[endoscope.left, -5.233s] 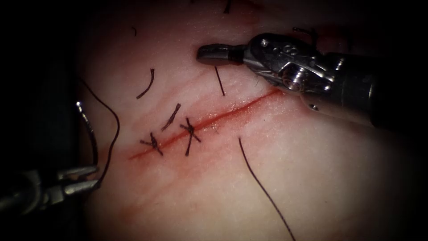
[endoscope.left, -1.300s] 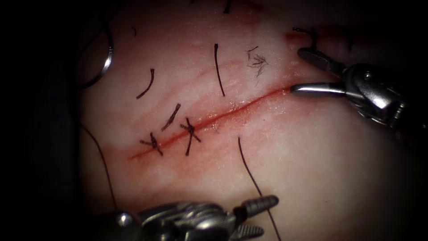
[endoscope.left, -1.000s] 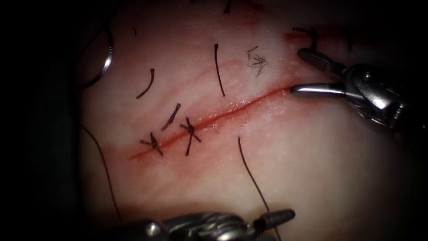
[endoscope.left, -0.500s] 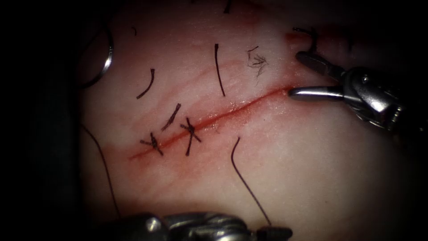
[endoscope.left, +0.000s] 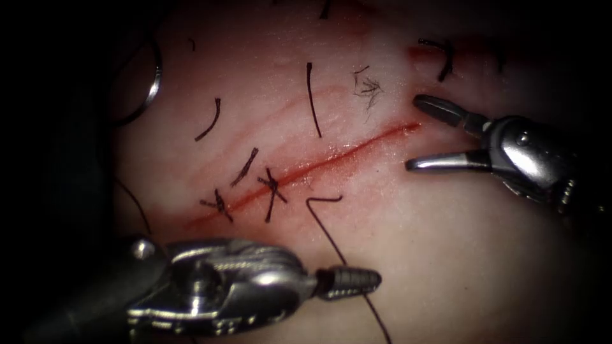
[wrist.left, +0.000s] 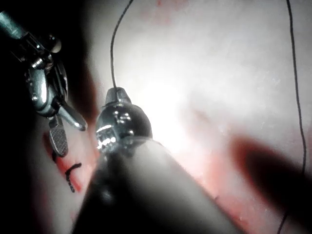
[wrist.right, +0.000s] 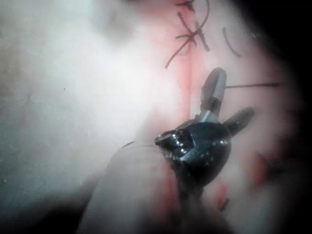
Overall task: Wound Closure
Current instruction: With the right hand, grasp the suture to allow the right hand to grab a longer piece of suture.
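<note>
Tissue: pale pink, glistening. Cut runs diagonally as thin red line, two dark knotted stitches at its lower-left stretch. Loose cut ends of thread scattered left of cut. Needle: curved, silvery, lying free at far left, well apart from both tools (tissue entry not discernible). Left hand clenched on dark thread, which kinks just right of cut. Right hand released, jaws spread at cut's upper-right end, holding nothing.
</note>
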